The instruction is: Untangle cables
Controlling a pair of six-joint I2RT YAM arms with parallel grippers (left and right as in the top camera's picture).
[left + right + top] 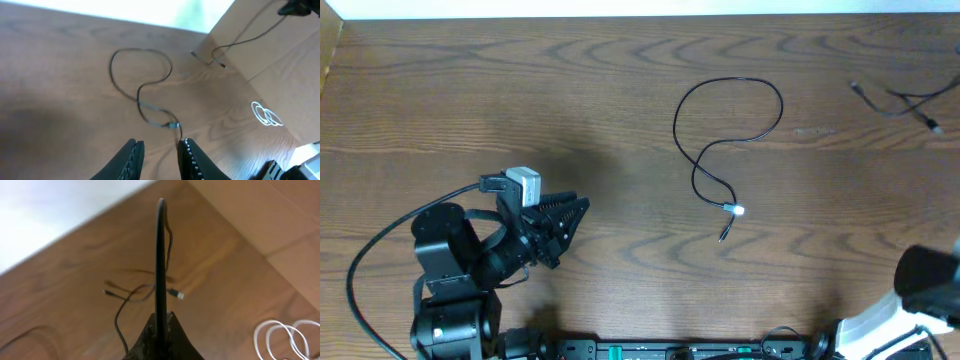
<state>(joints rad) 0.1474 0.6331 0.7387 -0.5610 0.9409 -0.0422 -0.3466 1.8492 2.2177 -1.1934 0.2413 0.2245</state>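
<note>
1 cable (708,152) is lying free in an open loop at the centre of the table (470,90). A second cable is hanging at 2 o'clock, already being carried off. Left gripper (161,145) is hovering released, empty, at 8 o'clock; right gripper (161,317) is clenching a cord (160,255), seemingly that hanging cable.

Wooden table (520,90), looped black cable (779,110), second cable (905,100)

Soft even light falling across the table (620,100), dim shadow pooling at near left, plug tip (737,210) glinting white, far edge blowing out in wrist views, both blurring slightly, close cable (160,255) looming dark, unfocused
</note>
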